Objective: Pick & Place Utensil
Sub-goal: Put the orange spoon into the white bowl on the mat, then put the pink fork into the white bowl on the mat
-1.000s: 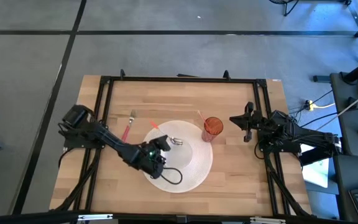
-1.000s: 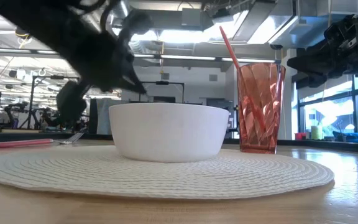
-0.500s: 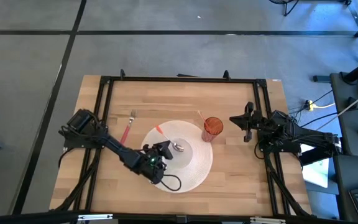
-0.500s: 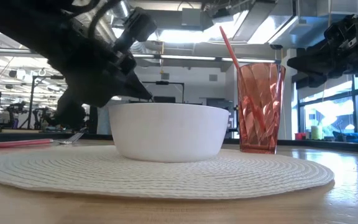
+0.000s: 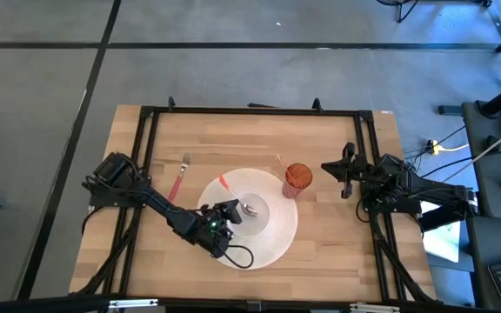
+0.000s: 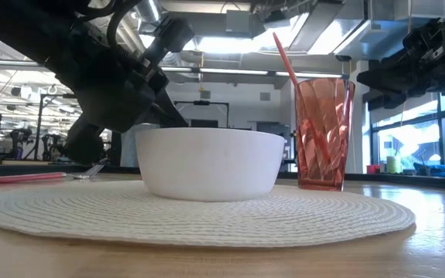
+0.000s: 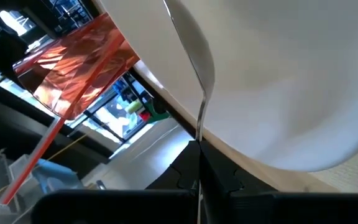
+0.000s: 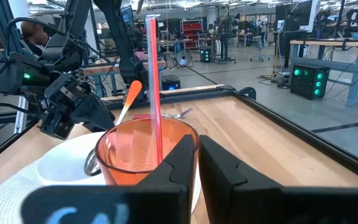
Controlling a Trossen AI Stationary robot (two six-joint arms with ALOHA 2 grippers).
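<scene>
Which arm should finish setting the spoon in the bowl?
Left. Its claw is at the bowl rim, shut on the spoon. The right claw waits beyond the cup.

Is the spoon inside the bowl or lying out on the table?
Inside. The spoon rests its head in the bowl, handle sticking over the rim beside the left gripper.

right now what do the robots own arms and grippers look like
Both arms are dark, near-black jointed links. The left gripper has a small green light glowing on the wrist block behind it and a black cable looping beside it. The right gripper ends in two flat black fingers; its arm trails black cables off the table edge.
</scene>
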